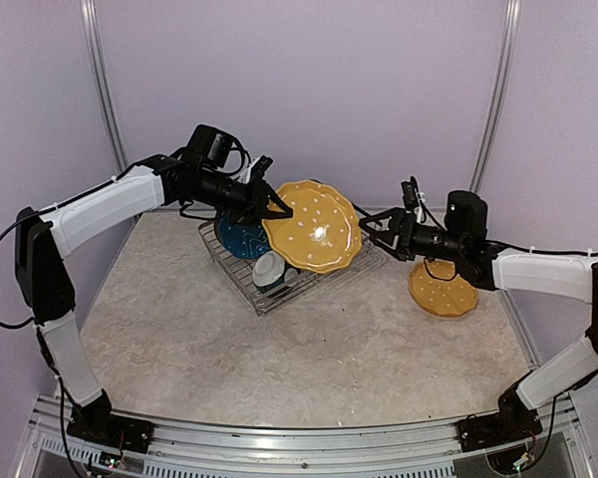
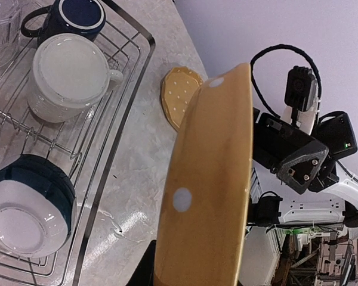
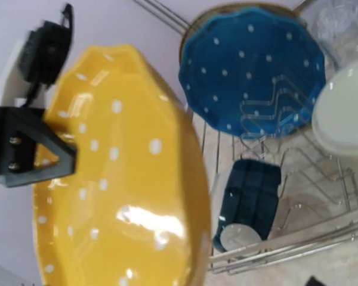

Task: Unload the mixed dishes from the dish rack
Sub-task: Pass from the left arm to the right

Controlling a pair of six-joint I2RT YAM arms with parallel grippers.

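Over the dish rack (image 1: 229, 269), my left pincer (image 1: 279, 209) pinches a yellow dotted plate (image 1: 314, 227) by its rim, holding it tilted in the air above the wire basket's right end. My right pincer (image 1: 371, 228) stands spread at the plate's opposite edge; I cannot tell whether its fingers touch the rim.

A second yellow plate (image 1: 442, 291) lies flat on the counter (image 1: 329, 358) to the right of the rack, under my right arm.

Inside the rack, a blue dotted plate (image 1: 241, 239) stands upright among the dividers at the far side. A teal-and-white bowl (image 1: 269, 271) rests on its side nearer the front.

The left wrist camera also shows a cream mug (image 2: 65, 77), a navy mug (image 2: 77, 15) beyond it, and a clear glass (image 2: 3, 30) in the corner, all in the basket.
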